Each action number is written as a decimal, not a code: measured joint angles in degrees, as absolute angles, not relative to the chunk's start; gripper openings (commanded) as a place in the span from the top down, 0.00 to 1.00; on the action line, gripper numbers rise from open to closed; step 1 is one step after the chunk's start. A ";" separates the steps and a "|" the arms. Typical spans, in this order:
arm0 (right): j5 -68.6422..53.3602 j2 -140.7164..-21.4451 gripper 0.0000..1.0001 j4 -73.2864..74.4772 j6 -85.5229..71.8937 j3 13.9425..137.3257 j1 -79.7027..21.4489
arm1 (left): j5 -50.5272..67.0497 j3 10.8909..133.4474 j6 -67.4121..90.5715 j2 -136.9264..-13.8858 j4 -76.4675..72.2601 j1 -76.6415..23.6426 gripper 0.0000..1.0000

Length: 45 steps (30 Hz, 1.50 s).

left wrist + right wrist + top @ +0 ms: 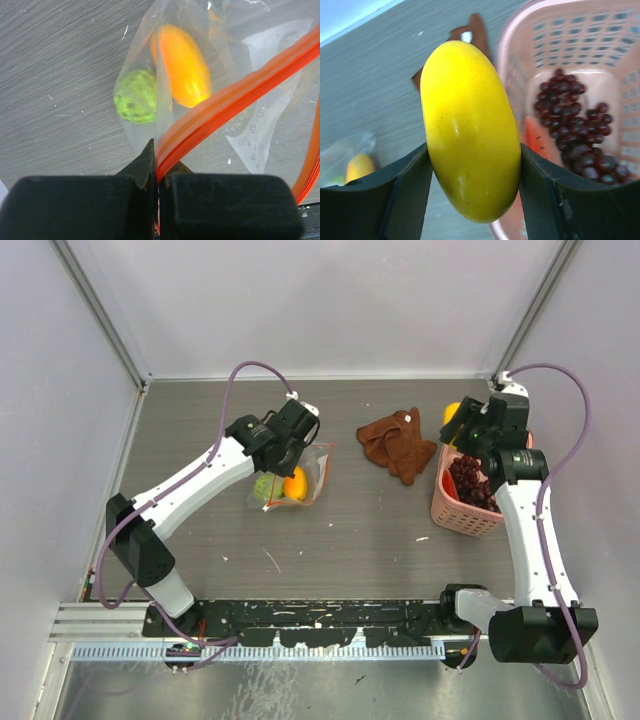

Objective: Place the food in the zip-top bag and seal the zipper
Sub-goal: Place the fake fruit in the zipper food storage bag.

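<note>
Where the left gripper (156, 176) closes, its fingers are clamped tight on the orange-red zipper (235, 97), near the middle of one lip.

Item held: zip-top bag (260, 140). Clear, thin and crinkly, it hangs slack from the pinched strip, low over the table (60, 75), left of centre.
Contents: lime-green ball (136, 96) and orange fruit (184, 67), side by side.
Handling, as judged: the film is light, limp and slippery. The strip is the only stiff part, so take hold there. The mouth will likely sag shut unless the opposite lip is also held.

Right gripper (472, 172): fingers apart, pressed on both flanks of a yellow fruit (470, 130), which is held above the far end of the pink basket (580, 30).
Handling, as judged: the fruit is hard, smooth, light and rounded, and liable to pivot. Grip it across the middle.

Basket contents: grape bunch (580, 130) and red-pink slice (535, 140).
Adjacent: brown cloth (398, 445), lying between bag and basket.
</note>
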<state>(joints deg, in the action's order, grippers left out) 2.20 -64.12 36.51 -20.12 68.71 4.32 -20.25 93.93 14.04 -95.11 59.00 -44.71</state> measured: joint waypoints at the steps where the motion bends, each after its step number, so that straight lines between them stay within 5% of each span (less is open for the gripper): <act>1: 1.32 -64.16 0.83 36.73 -20.16 68.95 3.20 | -20.25 93.93 14.04 -95.11 59.00 -44.71 1.00; 32: -13.41 -69.60 0.82 33.19 -34.76 68.25 -35.53 | -20.21 93.93 14.09 -94.56 58.98 -44.71 1.00; 45: -9.96 -74.19 0.74 28.25 -45.39 65.01 -40.01 | -19.03 93.93 14.06 -94.56 58.96 -44.71 1.00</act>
<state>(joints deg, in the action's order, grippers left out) -9.96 -74.19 28.25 -45.39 65.01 -40.01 -19.03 93.93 14.06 -94.56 58.96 -44.71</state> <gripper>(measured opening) 0.669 0.004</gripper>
